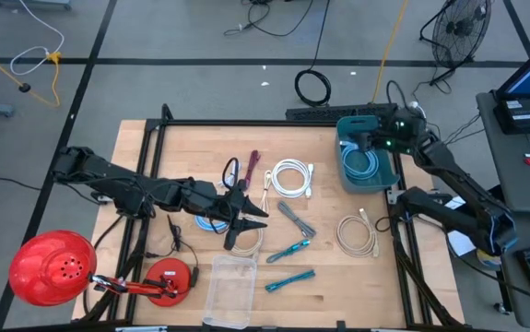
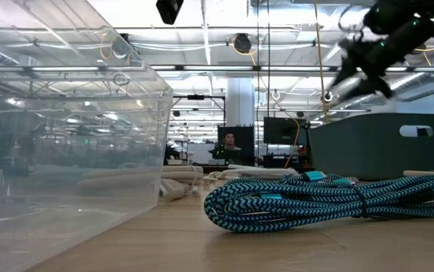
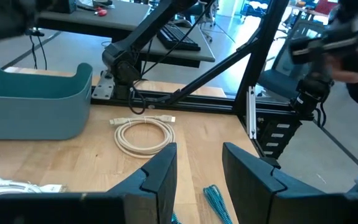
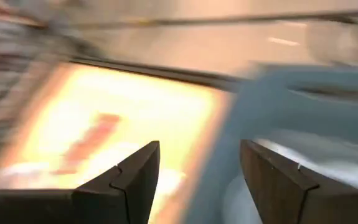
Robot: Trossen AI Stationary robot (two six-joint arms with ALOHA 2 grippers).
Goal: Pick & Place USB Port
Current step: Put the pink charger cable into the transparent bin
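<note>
High view: the right end effector (image 1: 368, 140) hovers over the teal bin (image 1: 386, 175) at two o'clock on the counter (image 1: 182, 152), fingers spread and empty. A USB cable (image 1: 362, 163) lies coiled inside that bin. The left end effector (image 1: 248, 214), parted and empty, sits mid-counter.

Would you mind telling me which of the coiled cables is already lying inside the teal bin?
The light blue coiled cable in the teal bin; the other coils lie out on the wooden table.
</note>
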